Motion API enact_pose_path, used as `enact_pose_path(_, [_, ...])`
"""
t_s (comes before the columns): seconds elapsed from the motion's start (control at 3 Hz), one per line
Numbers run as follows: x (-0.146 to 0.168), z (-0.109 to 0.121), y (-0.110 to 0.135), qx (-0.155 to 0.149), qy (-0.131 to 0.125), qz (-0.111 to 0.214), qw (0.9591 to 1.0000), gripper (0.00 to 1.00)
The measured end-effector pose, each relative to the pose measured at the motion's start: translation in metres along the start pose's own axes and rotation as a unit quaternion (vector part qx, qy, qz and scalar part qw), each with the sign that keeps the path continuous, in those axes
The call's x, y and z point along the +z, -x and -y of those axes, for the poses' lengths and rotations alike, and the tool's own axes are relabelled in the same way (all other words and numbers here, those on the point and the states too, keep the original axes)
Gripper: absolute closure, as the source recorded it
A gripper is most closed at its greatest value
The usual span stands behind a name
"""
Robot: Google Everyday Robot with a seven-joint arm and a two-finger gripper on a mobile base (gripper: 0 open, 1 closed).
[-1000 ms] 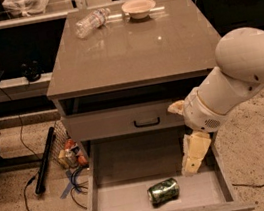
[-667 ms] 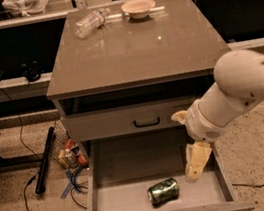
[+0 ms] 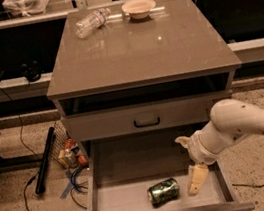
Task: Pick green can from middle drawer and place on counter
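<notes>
Camera view, read left to right. At the far left of the large glossy grey-brown square counter [image 3: 138,55], a clear plastic water bottle [image 3: 92,22] lies on its side. A shallow pale bowl [image 3: 139,7] stands just to the right of it at the back edge. The rest of the surface carries nothing that can be made out.

Below the counter, a flat grey drawer front with a black loop handle [image 3: 146,121] is closed. Beneath it, the wide grey wooden middle drawer [image 3: 120,196] is pulled fully out. On the drawer floor, near the front wall and right of centre, the small shiny green metal can [image 3: 163,192] lies on its side.

Just beside the can's right end is the cream-coloured gripper [image 3: 196,181], carried by the white arm [image 3: 249,125], which enters from the right.

Over the last second the gripper has dropped from above the drawer's right side down inside it, to the level of the can. It is close to the can but apart from it. The gripper is fully open, and it clearly holds nothing.

The change suggests the approach is nearly complete. The grasp, the lift and the placing on the counter are not yet done.
</notes>
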State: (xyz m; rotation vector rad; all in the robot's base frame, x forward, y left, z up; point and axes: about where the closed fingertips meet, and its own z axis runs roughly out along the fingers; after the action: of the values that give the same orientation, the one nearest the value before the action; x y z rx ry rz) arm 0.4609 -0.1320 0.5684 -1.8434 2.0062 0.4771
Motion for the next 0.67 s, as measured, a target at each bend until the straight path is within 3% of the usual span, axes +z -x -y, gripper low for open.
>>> enact_pose_path(0.33, [0.0649, 0.0095, -0.0279, 0.000, 0.019, 0.037, 0.9991, 0.00])
enact_pose_path(0.67, [0.0649, 0.0095, -0.0279, 0.000, 0.019, 0.037, 0.9991, 0.00])
